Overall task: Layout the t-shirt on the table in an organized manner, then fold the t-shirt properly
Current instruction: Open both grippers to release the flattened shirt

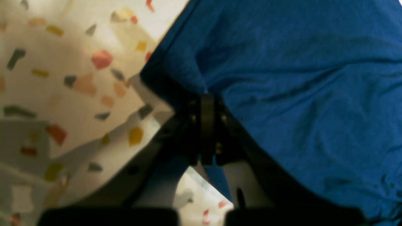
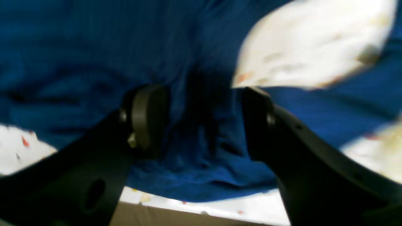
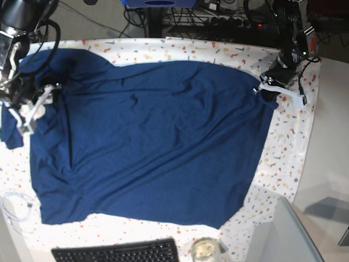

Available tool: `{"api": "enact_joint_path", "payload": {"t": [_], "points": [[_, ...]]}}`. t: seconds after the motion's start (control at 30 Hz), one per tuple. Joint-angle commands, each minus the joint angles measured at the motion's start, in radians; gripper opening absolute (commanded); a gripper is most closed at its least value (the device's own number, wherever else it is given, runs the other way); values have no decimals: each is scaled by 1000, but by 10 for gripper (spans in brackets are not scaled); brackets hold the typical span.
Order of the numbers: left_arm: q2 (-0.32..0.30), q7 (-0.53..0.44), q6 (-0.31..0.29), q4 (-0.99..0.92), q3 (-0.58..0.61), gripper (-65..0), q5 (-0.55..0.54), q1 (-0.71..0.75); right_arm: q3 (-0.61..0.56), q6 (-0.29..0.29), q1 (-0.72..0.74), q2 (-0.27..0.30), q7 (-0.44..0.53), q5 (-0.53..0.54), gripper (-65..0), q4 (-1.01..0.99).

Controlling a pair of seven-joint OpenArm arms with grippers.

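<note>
The right wrist view is heavily blurred: the right end effector [image 2: 201,122] shows its two black fingers [image 2: 147,116] standing well apart with dark blue cloth of the t-shirt [image 2: 78,47] behind and between them, and whether any fold is caught there cannot be told. The left wrist view is sharper: the left end effector [image 1: 207,103] has its jaws pressed together on a pinched edge of the t-shirt [image 1: 298,94], with the speckled bench [image 1: 62,78] cloth showing to one side. Only the base view gives the whole layout: the t-shirt [image 3: 147,142] lies spread across most of the bench [image 3: 289,147], wrinkled, one sleeve bunched near the right end effector [image 3: 32,112] at that view's left edge, while the left end effector [image 3: 267,90] sits at the garment's far corner. A black keyboard [image 3: 117,252] is cut off by the lower frame edge, a small jar [image 3: 205,250] beside it and a white cable [image 3: 13,204] at the near left.
</note>
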Motion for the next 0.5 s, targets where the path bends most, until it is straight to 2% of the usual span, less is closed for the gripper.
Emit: {"api": "enact_joint_path", "payload": {"t": [0.0,0.13,0.23,0.3,0.4,0.43,0.47], "points": [[-9,-20,-7,18,-3,-650,-9,-4,7,0,1,-4,13,11,-279,66],[-7,-20,-7,18,-3,-650,-9,-4,-67,6,-9,-13,17,11,-282,136],[-7,-20,-7,19,-3,-650,-9,-4,-133,0,6,-12,102,10,-308,63],[-7,-20,-7,21,-3,-650,-9,-4,-139,0,26,-12,149,10,-419,-20],[-7,-20,-7,21,-3,-650,-9,-3,-136,0,43,8,160,10,-612,-100],[-7,-20,-7,21,-4,-650,-9,8,-136,0,43,17,165,10,-650,-120],[-7,-20,-7,21,-4,-650,-9,14,-134,-1,43,25,177,10,-650,-135]]}}
